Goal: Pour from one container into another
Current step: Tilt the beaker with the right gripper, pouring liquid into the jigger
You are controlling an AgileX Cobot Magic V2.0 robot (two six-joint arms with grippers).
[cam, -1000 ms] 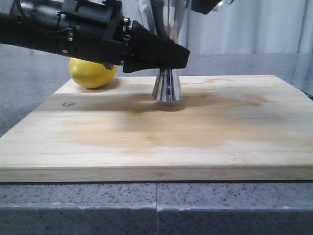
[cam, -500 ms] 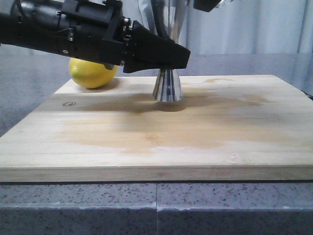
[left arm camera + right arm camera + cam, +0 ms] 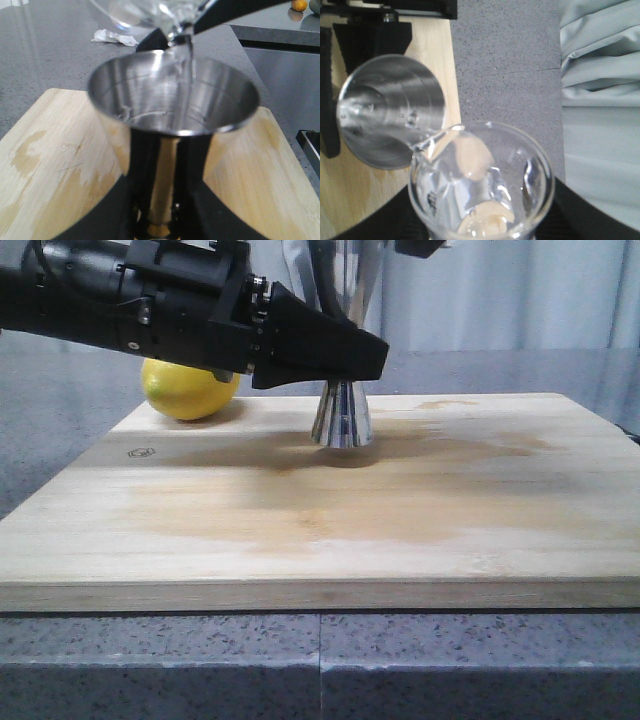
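Note:
The steel jigger (image 3: 342, 420) stands upright at the back middle of the wooden board (image 3: 400, 520). My left gripper (image 3: 345, 358) reaches in from the left and is shut on its narrow waist. In the left wrist view the jigger's upper cup (image 3: 172, 100) fills the middle, with the black fingers (image 3: 142, 165) on both sides of the stem. The glass beaker (image 3: 145, 12) is tilted just above the cup's rim. A thin clear stream (image 3: 189, 50) falls from its lip into the cup. My right gripper (image 3: 480, 222) is shut on the beaker (image 3: 480, 180), whose lip overhangs the jigger's mouth (image 3: 390, 110).
A yellow lemon (image 3: 190, 390) lies at the board's back left corner, behind my left arm. The board has wet dark patches (image 3: 300, 510). Grey stone counter (image 3: 60, 440) surrounds it. A crumpled white scrap (image 3: 112, 36) lies on the counter beyond the board.
At the top edge of the front view, less of my right gripper and beaker shows now; it has shifted slightly up and left. The left arm and jigger have not moved.

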